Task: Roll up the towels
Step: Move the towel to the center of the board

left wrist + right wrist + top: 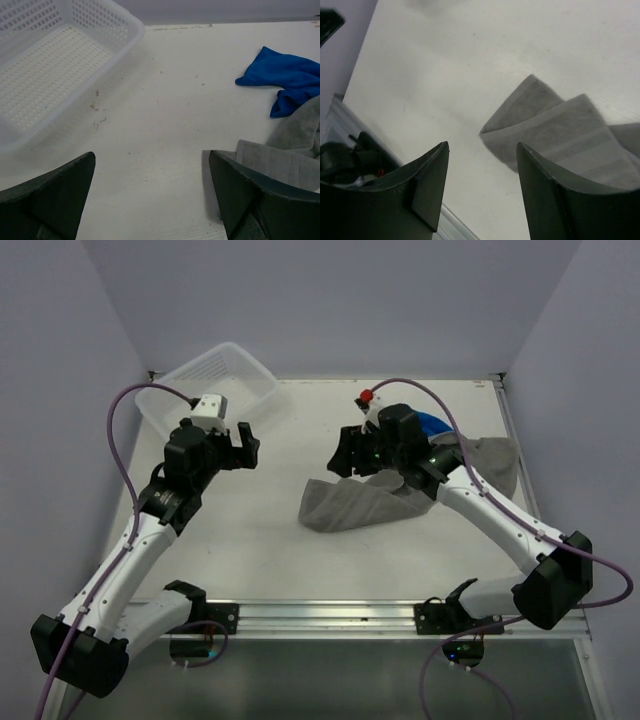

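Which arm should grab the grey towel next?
The right one. The right gripper is open and hangs at the edge of the grey towel, which lies just past its fingertips in the wrist view. The left gripper is open too, but sits farther off, by the basket.

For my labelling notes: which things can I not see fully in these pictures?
blue towel: top view, mostly behind the right arm.
grey towel: top view, middle under the right arm; right wrist view, cut by the right edge.
basket: left wrist view, cut by the left edge.
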